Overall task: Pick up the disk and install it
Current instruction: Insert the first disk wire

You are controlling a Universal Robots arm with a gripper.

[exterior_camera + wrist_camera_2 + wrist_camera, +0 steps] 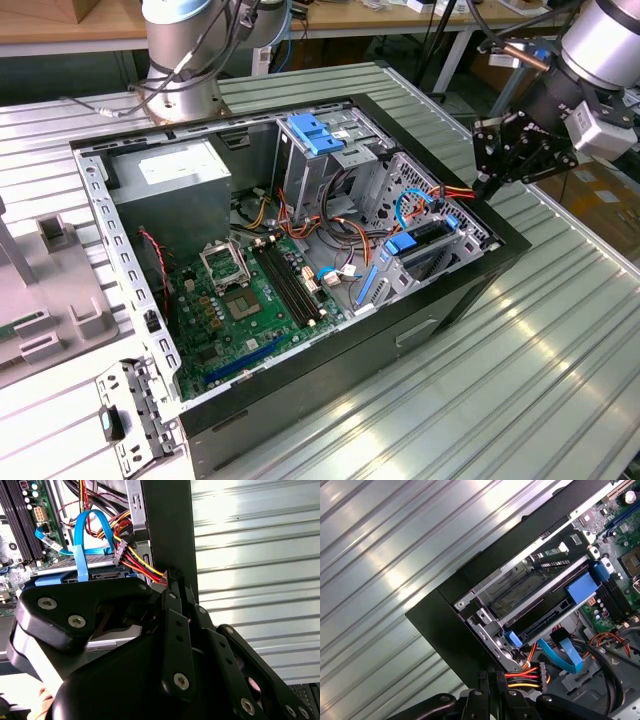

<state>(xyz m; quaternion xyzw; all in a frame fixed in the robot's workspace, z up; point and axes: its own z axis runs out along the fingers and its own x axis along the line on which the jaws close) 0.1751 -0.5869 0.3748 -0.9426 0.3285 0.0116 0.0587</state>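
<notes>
End effector [488, 185] clenched on power cable, at case [470, 290] rim; disk [428, 238] seated in bay, tab toward motherboard [235, 300].

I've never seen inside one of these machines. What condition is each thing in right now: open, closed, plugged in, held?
Computer case: lying on its side, side panel off.
Disk: seated in its bay, blue tab showing.
Gripper: closed on the red and yellow power wires, at the case's edge beside the disk.
Blue ribbon cable: looped above the disk.

- Bright, even light fills the exterior view; the ribbed metal table [560, 340] glares white at lower right.
- In both wrist views the ribs shine in bright streaks.
- The gripper [170, 645] looms dark and slightly soft.
</notes>
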